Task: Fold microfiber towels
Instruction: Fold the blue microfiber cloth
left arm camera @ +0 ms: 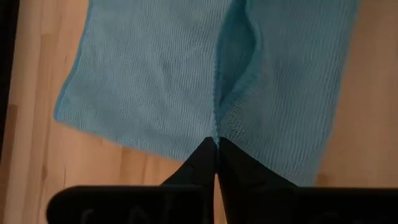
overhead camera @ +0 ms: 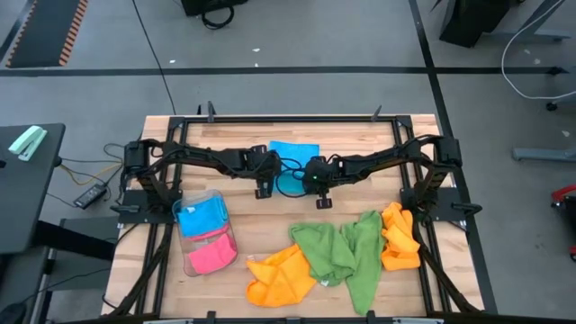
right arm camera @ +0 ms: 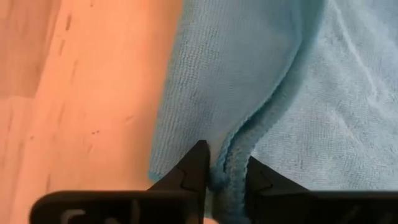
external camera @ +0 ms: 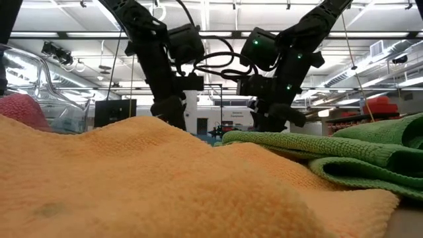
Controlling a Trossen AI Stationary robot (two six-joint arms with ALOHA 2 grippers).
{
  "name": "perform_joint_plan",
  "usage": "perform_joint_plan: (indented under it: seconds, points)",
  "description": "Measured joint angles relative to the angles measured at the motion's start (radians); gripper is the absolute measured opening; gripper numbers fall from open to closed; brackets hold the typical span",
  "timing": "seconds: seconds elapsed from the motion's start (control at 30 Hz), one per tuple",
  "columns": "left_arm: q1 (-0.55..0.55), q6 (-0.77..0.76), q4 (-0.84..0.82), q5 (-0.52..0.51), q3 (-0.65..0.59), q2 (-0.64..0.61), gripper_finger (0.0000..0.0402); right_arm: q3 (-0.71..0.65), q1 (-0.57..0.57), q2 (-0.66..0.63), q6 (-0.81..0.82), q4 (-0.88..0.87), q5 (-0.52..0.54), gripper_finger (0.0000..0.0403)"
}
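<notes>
On the pale wooden slatted surface (overhead camera: 270,225), a sky-blue square microfiber towel (overhead camera: 294,153) lies near the centre, toward twelve o'clock in the overhead view, and both dark arms meet over its near edge. The left hand (left arm camera: 216,148) has its two black fingers pressed together on a raised fold of that blue cloth, pinching the hem where a ridge runs up the fabric. The right hand (right arm camera: 225,168) stands just beside it at three o'clock, its fingers slightly parted with a rolled hem of the same towel caught between them; the cloth bunches up around the tips. In the overhead view the two hands sit close together, the left at about (overhead camera: 263,184) and the right at about (overhead camera: 322,193), both at the towel's six o'clock edge. At about eight o'clock on the surface stands a clear plastic tray (overhead camera: 184,261) holding a folded blue towel (overhead camera: 200,216) and a folded pink towel (overhead camera: 212,256). Toward five o'clock lies a loose heap: a crumpled orange microfiber towel (overhead camera: 281,277), rumpled green microfiber towels (overhead camera: 342,254) draped over and beside it, and another orange towel (overhead camera: 399,238) at four o'clock, touching the green. In the table-level view the orange cloth (external camera: 165,185) fills the foreground with green cloth (external camera: 344,155) to its three o'clock.
</notes>
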Motion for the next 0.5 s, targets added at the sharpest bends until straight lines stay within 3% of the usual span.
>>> perform_joint_plan:
  seconds: [0.5]
  points:
    - [0.016, -0.006, -0.004, -0.014, 0.000, 0.026, 0.0022, -0.003, -0.049, 0.001, 0.024, -0.011, 0.000, 0.0171]
